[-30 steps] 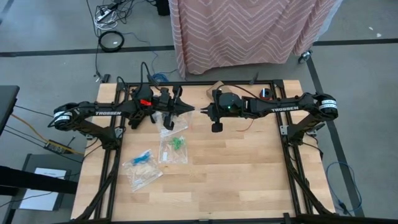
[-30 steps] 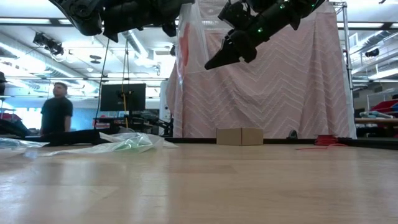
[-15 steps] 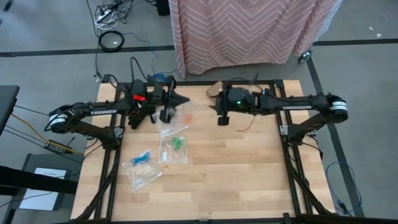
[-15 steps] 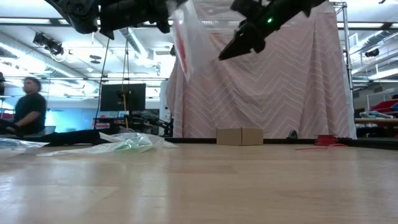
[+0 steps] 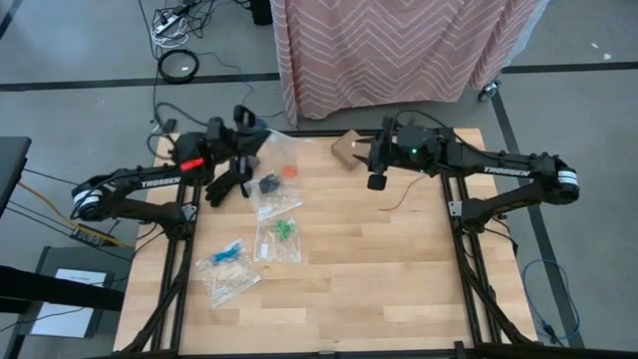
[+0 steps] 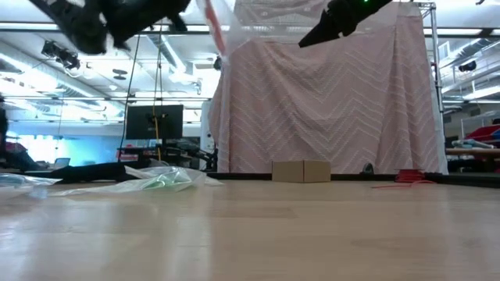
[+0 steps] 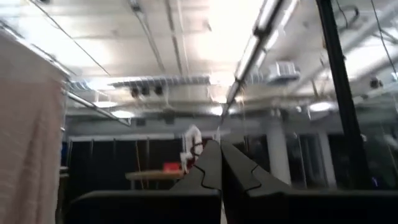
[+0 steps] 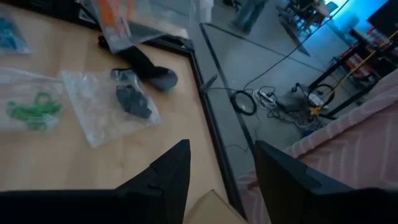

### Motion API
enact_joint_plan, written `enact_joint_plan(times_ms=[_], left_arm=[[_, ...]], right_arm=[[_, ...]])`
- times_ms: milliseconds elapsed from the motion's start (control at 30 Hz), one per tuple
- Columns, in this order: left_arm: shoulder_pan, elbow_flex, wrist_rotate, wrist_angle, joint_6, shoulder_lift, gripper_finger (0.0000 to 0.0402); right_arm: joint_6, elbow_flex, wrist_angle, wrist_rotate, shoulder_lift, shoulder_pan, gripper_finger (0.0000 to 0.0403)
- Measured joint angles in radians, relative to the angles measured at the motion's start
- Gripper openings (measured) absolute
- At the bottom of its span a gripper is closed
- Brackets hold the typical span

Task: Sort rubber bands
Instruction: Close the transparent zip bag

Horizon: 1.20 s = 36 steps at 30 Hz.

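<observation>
Your left gripper [image 7: 221,171] has its fingers [image 7: 208,177] pressed together, pointing up towards the ceiling. A clear bag [image 6: 212,17] hangs just beside them, well above the table [image 5: 399,279], so they appear to pinch its edge. The orange bands [image 5: 289,170] sit inside it.

Your right gripper [image 8: 217,177] is what has changed. A second ago its fingers were closed at the same bag, tip to tip with the left. Now they stand apart with nothing between them, and the arm has pulled back, so the bag is well ahead of them and the left gripper alone carries it.

Farther out, below and beyond the right fingers, the black bands [image 8: 132,101] and green bands [image 8: 34,109] lie bagged on the table. The blue bands [image 5: 230,251] lie farthest off.

To my eye the orange set is finished with the two-handed step. What remains is for you to lay that bag down beside the others.
</observation>
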Motion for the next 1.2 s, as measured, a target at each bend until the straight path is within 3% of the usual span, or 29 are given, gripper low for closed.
enact_joint_plan(times_ms=[133,233,467,600,900,1067,1200], left_arm=[[0.029,-0.136,-0.085,0.237,-0.080,0.001,0.0000],[0.027,-0.213,-0.157,0.240,-0.106,0.002,0.0000],[-0.017,-0.273,-0.185,0.236,-0.114,0.026,0.0000],[-0.047,-0.272,-0.261,0.239,-0.060,0.065,0.0000],[-0.094,-0.149,-0.240,0.246,0.043,0.233,0.0003],[-0.099,-0.031,-0.174,0.247,0.060,0.409,0.0006],[-0.089,-0.013,-0.138,0.242,0.063,0.573,0.0006]], right_arm=[[0.019,0.000,-0.028,-0.002,0.011,0.000,0.0164],[0.021,0.000,-0.035,-0.002,0.027,0.000,0.0164],[0.027,0.000,-0.024,-0.002,0.061,-0.003,0.0164],[0.029,0.001,-0.020,-0.002,0.064,-0.004,0.0164],[0.027,0.002,-0.001,-0.026,0.056,-0.006,0.0164],[0.048,0.002,0.001,-0.027,0.055,-0.006,0.0164],[0.055,0.002,-0.013,-0.027,0.055,-0.006,0.0164]])
